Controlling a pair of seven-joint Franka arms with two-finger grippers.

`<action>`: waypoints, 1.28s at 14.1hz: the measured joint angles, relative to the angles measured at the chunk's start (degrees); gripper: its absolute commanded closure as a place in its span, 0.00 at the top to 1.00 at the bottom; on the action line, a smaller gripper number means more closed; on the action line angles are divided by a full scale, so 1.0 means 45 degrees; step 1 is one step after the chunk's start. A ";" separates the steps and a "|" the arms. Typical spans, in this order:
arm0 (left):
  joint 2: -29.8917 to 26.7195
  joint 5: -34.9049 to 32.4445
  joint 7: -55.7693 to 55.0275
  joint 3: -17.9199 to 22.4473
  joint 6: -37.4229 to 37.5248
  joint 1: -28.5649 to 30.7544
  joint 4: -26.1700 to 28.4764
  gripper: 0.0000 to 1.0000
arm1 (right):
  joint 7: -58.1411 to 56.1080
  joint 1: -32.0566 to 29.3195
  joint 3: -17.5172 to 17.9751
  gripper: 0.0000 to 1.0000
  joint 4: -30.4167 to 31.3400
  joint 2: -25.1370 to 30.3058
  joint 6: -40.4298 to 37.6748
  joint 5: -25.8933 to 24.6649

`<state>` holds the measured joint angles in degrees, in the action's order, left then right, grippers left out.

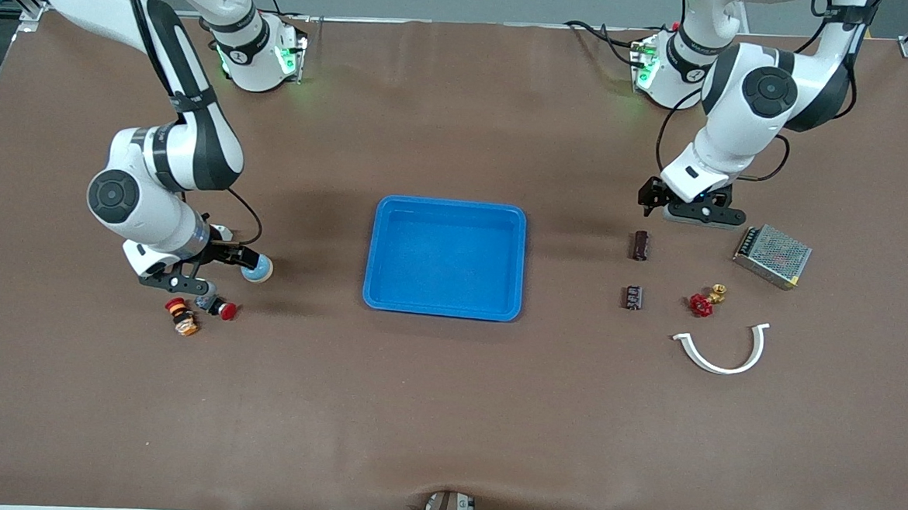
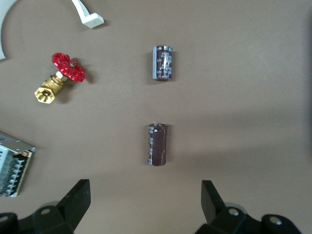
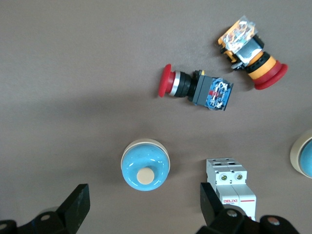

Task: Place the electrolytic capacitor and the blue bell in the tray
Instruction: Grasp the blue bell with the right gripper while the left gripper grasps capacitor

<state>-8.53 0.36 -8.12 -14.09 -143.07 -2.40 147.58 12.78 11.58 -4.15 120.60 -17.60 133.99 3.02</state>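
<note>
Left gripper point(image 2: 141, 207) hovered over electrolytic capacitor point(image 2: 157, 144), jaws released, lined up for pickup. Right gripper point(image 3: 141, 209) likewise over blue bell point(image 3: 146, 165), jaws released. Tray point(image 1: 449, 208) held nothing.

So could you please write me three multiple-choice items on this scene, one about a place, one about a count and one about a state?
1. The blue bell lies:
A. in the tray
B. on the table toward the right arm's end
C. beside the power supply

2. How many capacitors lie on the table?
A. one
B. two
C. four

3. The tray is:
A. empty
B. holding a bell
C. holding a capacitor

Answers:
1 B: the front view shows it by the right gripper, whose fingers stand open.
2 B: the left wrist view shows one capacitor and a second capacitor past the open left gripper.
3 A: only bare blue shows inside.
</note>
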 measured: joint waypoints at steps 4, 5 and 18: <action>0.0705 0.0000 0.0000 -0.0001 -0.0831 0.0001 0.0253 1.00 | 0.0000 0.0032 0.0000 1.00 0.0135 -0.0417 0.0378 -0.0001; 0.0933 -0.0005 0.0000 -0.0001 -0.1064 0.0001 0.0254 1.00 | 0.0000 0.0038 0.0000 1.00 0.0141 -0.0581 0.0614 0.0000; 0.3344 -0.0544 0.0032 -0.0002 -0.3932 0.0019 0.0279 1.00 | 0.0000 0.0307 -0.0004 1.00 0.0134 -0.1945 0.1827 -0.0001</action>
<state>6.52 -2.09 -7.98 -14.10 -160.77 -2.31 148.84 12.78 12.96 -4.16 121.20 -26.35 142.21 3.02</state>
